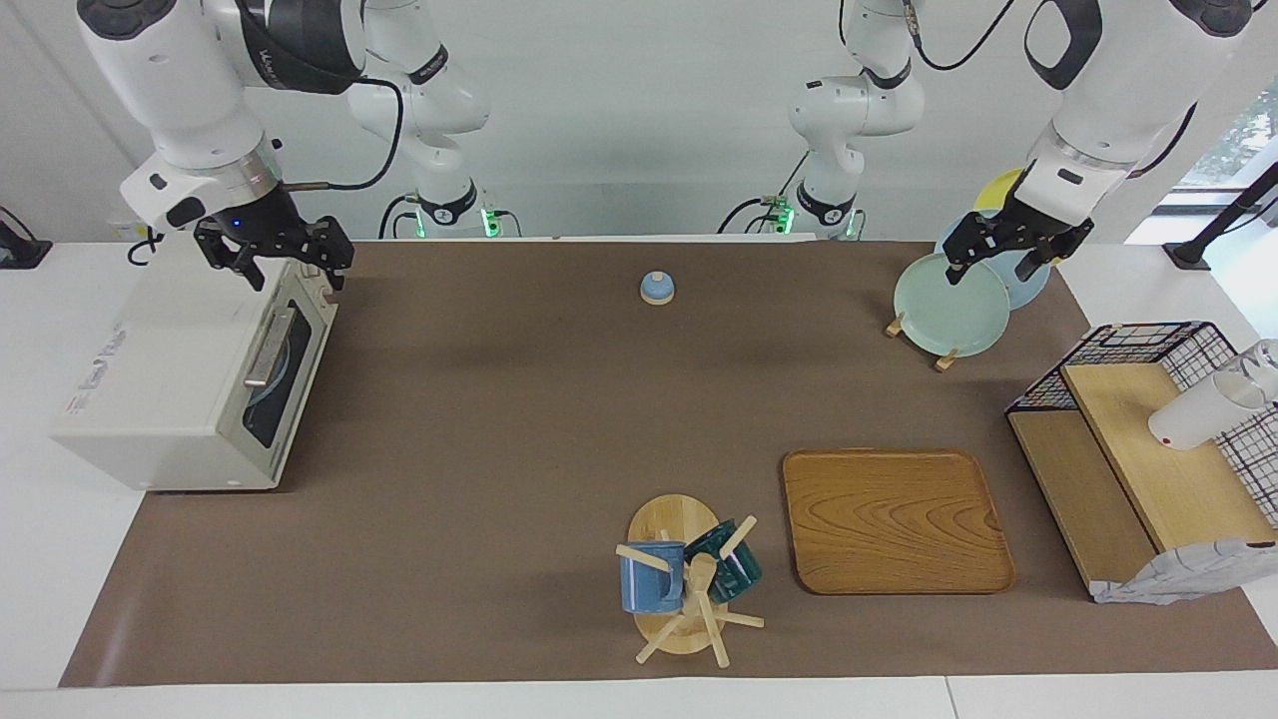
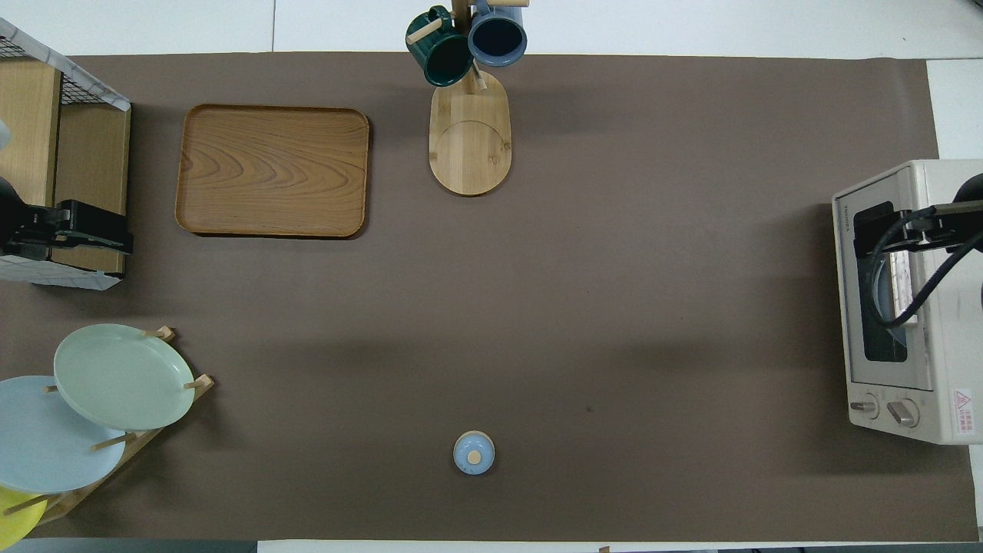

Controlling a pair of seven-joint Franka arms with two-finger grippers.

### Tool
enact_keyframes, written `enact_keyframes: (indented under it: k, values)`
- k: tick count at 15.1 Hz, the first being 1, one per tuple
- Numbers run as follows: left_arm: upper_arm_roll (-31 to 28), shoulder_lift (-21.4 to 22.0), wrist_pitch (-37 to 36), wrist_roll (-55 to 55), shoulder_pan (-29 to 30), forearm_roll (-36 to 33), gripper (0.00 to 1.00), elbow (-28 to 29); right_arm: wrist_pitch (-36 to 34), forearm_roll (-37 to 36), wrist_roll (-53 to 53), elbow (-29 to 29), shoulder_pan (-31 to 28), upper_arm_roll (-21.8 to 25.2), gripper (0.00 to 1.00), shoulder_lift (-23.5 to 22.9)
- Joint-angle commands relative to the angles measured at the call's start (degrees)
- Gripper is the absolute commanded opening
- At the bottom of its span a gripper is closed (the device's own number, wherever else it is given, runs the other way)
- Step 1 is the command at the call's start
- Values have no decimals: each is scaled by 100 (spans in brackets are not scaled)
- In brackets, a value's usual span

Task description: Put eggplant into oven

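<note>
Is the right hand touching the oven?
Cannot tell. In the facing view the right hand hangs at the oven's top front corner, overlapping it; neither view shows contact or a gap.

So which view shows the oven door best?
The overhead view: the oven door is seen at a slant from above, shut, with both knobs, though the right arm's cable crosses it. The facing view shows the door slantwise, with its handle.

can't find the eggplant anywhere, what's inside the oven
The oven door is shut. Through its dark glass only a pale blue, plate-like round shape shows; whether an eggplant lies inside cannot be told. None is on the table.
</note>
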State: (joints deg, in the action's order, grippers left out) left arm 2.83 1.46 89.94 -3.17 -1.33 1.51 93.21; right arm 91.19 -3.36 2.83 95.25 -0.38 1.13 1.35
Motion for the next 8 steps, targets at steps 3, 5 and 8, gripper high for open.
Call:
enact_keyframes:
  k: [3, 5, 8]
  values:
    - [7, 91, -38, -8, 10, -90, 100, 30, 22, 415, 112, 28, -41, 10, 100, 41]
    - [7, 91, -38, -8, 10, -90, 100, 30, 39, 406, 121, 28, -41, 10, 100, 41]
    - [7, 91, -38, -8, 10, -90, 100, 30, 74, 397, 121, 37, -41, 19, 100, 41]
